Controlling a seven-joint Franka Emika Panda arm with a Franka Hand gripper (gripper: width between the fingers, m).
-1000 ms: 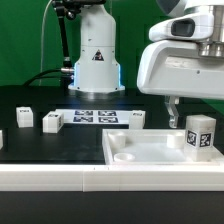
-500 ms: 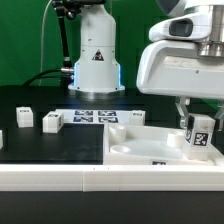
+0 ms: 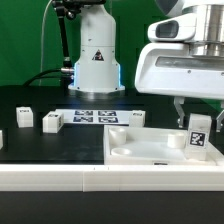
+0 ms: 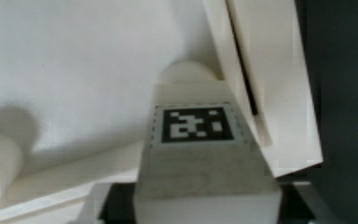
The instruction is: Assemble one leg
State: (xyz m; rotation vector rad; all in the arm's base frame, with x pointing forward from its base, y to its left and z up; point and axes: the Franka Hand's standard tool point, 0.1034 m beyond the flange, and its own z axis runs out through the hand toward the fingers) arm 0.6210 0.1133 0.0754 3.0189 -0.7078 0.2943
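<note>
The leg [image 3: 199, 134], a small white square post with a black-and-white tag on its side, stands upright over the right part of the large flat white panel [image 3: 150, 150]. My gripper [image 3: 199, 116] is shut on the leg, its fingers clamped on its upper sides. In the wrist view the leg [image 4: 201, 140] fills the middle, its tag facing the camera, with the dark finger pads [image 4: 119, 200] on either side of it. The panel [image 4: 69, 80] lies behind the leg there, with a round corner socket at the edge of that view. I cannot tell whether the leg's base touches the panel.
Three more white legs [image 3: 24, 119] [image 3: 52, 122] [image 3: 136, 119] lie on the black table, and another shows at the exterior view's left edge. The marker board [image 3: 95, 117] lies at mid table. The arm's base [image 3: 95, 60] stands behind. A white wall [image 3: 50, 178] runs along the front.
My gripper has closed on the leg and turned it over the panel. The panel has shifted a little; the other legs have not moved.
</note>
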